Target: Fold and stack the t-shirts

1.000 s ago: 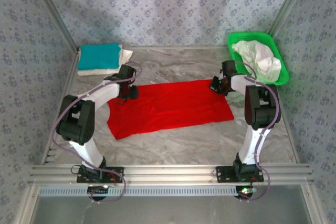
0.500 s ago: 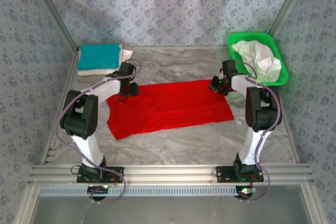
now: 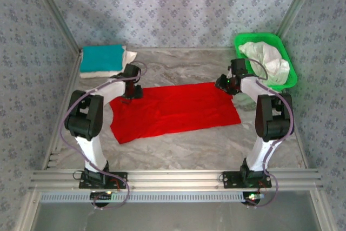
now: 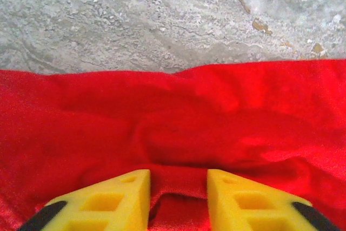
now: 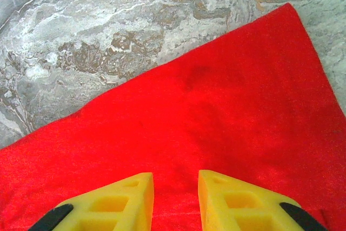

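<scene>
Both arms have shifted a little since a second ago. The right claw (image 3: 226, 83) now sits a bit nearer the far edge of the red t-shirt (image 3: 175, 109), and the left claw (image 3: 131, 90) has nudged along the shirt's far left corner. The shirt itself has not moved.

The red t-shirt lies flat in the middle of the tabletop (image 3: 178, 144), in a long shape. In the left wrist view, a small bump of red cloth sits between the yellow fingers (image 4: 108, 201) at the far left corner. The fingers stand a little apart, and I cannot tell if they pinch the bump or just stand around it. At the far right corner, the right claw has a narrow gap and the cloth under it is flat. It holds nothing.

Further out, a teal t-shirt (image 3: 101, 57) rests on a folded white t-shirt (image 3: 108, 72) at the far left of the tabletop. More white shirts (image 3: 266, 60) sit crumpled in the green basket (image 3: 254, 37), just beside the right arm.

Some things could go wrong. If only the left claw grabs and lifts, one side comes up alone and the fold goes crooked. If it pinches too little cloth, the corner can slip out. If the right claw closes on flat cloth, it may catch nothing. The right arm could also bump the basket.
</scene>
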Robot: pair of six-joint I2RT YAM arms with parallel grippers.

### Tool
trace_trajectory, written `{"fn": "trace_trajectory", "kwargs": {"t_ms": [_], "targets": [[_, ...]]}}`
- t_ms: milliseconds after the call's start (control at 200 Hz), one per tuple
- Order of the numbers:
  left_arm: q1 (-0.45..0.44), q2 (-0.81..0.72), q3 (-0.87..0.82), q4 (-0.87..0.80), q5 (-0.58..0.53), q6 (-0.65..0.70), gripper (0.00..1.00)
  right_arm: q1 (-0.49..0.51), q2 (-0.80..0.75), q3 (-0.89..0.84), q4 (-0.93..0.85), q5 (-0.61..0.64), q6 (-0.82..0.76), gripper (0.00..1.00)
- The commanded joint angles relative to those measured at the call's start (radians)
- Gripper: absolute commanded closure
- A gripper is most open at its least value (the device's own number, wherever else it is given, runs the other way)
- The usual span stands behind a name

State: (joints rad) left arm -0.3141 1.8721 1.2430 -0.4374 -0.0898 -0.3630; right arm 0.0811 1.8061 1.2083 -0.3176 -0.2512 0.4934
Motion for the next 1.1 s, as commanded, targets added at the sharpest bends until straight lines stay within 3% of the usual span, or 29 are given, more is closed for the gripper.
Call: {"fn": "trace_trajectory", "kwargs": {"t_ms": [0,200,525,824,1094], "targets": [[0.004,0.007,0.007,0.010,0.011,0.009,0.76,-0.001,-0.034,0.000,-0.031,0.006,-0.016,0.69],[0.000,-0.007,0.013,0.002,0.005,0.010,1.00,-0.001,-0.036,0.002,-0.033,0.006,-0.015,0.68],[-0.063,-0.102,0.005,-0.067,-0.073,-0.030,1.00,0.000,-0.045,0.005,-0.044,0.010,-0.019,0.66],[-0.150,-0.272,-0.158,-0.081,-0.164,-0.150,1.00,-0.001,-0.042,0.007,-0.038,0.003,-0.015,0.66],[-0.192,-0.271,-0.220,-0.085,-0.221,-0.181,1.00,-0.001,-0.038,0.002,-0.027,-0.012,-0.010,0.66]]}}
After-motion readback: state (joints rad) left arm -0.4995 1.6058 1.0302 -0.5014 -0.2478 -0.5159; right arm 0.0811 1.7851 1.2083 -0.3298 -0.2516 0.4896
